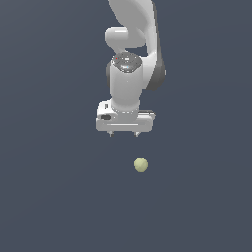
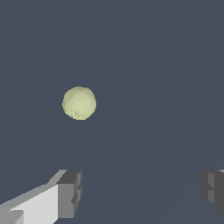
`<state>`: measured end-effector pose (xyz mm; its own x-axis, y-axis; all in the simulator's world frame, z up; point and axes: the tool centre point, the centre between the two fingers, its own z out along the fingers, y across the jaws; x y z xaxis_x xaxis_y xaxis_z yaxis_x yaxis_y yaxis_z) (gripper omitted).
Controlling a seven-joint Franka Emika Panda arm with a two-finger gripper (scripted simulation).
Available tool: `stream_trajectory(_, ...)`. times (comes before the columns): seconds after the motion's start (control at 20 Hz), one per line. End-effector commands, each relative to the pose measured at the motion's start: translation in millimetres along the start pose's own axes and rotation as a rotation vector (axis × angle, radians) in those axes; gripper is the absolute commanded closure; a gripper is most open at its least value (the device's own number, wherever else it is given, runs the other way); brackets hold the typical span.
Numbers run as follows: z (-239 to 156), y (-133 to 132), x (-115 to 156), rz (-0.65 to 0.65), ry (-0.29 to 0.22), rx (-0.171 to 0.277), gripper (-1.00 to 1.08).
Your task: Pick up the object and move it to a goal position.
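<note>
The object, a small pale yellow-green ball, lies on the dark grey floor, below the gripper in the exterior view and slightly toward that view's right. It also shows in the wrist view, ahead of the fingers and apart from them. My white gripper hangs from the arm pointing down, open and empty, with its two short fingertips wide apart. In the wrist view my gripper shows one finger with a dark pad and the edge of the other finger. Nothing is between them.
The floor is a plain dark grey-blue surface with no other objects or edges in view. The white arm rises out of the top of the exterior view.
</note>
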<state>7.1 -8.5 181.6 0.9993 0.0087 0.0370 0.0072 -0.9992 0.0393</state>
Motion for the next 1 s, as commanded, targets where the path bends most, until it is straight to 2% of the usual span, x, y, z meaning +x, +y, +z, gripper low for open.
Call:
stream_trajectory(0.0, 0.5, -0.2, 1.0, 0.002, 0.000, 0.000, -0.92)
stream_trajectory(0.45, 19.4, -17.0, 18.9, 0.016, -0.008, 0.008, -0.92)
stream_trajectory(0.95, 67.5, -57.9, 52.3, 0.052, -0.027, 0.027, -0.92)
